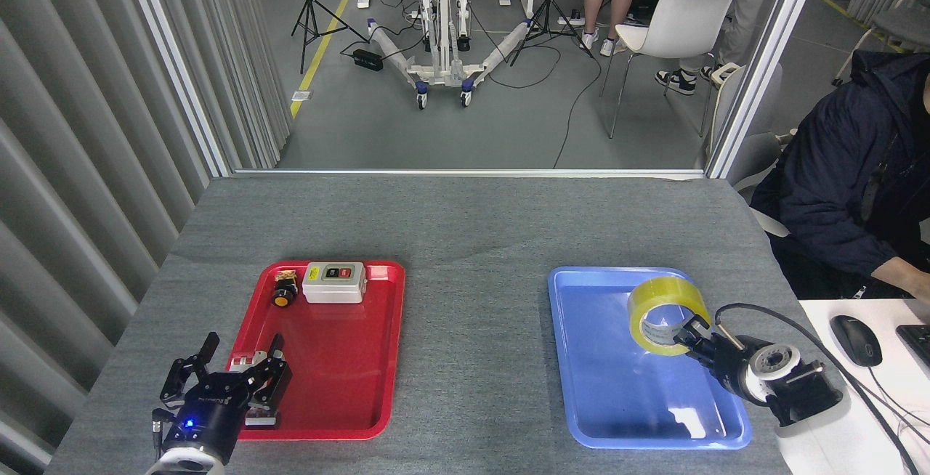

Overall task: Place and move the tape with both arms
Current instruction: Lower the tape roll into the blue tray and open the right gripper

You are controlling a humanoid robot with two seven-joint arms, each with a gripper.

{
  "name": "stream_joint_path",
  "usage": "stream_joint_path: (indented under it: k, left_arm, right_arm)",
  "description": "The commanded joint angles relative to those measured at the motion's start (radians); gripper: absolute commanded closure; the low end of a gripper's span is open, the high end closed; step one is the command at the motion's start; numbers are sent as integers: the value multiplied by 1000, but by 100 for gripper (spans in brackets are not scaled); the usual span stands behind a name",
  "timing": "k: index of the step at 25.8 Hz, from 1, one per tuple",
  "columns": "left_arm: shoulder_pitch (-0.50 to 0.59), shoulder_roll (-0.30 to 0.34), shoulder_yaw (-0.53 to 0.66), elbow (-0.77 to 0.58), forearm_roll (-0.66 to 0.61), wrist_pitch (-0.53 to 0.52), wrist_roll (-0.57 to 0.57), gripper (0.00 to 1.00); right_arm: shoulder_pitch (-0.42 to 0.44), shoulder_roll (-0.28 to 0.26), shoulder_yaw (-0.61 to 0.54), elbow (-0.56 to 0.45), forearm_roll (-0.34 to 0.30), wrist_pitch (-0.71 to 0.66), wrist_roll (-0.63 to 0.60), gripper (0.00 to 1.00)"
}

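My right end effector grips the tape, held on edge above the blue tray. My left end effector, fingers spread wide and empty, hovers at the red tray's near-left corner on the counter.

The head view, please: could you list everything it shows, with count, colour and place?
Table: one, grey, filling the foreground.
Red tray: one, on the table's left.
Switch box: one, white-grey, far end of the red tray.
Push button: one, black and yellow, left of the switch box.
Blue tray: one, on the table's right.
Tape: one roll, yellow, over the blue tray.
Mouse: one, black, on the white desk at right.
Chair: one, white, on the floor beyond.
Person: one seated at right, dark jacket; others' legs beyond.
Left gripper: black, open, at the red tray's near left corner.
Right gripper: black, holding the tape.
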Motion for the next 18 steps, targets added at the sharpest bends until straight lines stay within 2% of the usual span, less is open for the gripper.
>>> stream_joint_path:
  k: [1, 7, 12, 18]
  left_arm:
    - [-1, 2, 1, -1, 0, -2, -1, 0]
    - [-1, 2, 1, -1, -2, -2, -2, 0]
    - [0, 3, 4, 4, -2, 0, -1, 0]
    - [7, 22, 5, 16, -2, -2, 6, 0]
  right_arm:
    - [-34, 1, 14, 40, -1, 1, 4, 70]
    - [-31, -1, 95, 60, -7, 11, 14, 70]
    - [-25, -30, 152, 46, -58, 12, 30, 70]
    - [-14, -44, 161, 52, -69, 4, 30, 67]
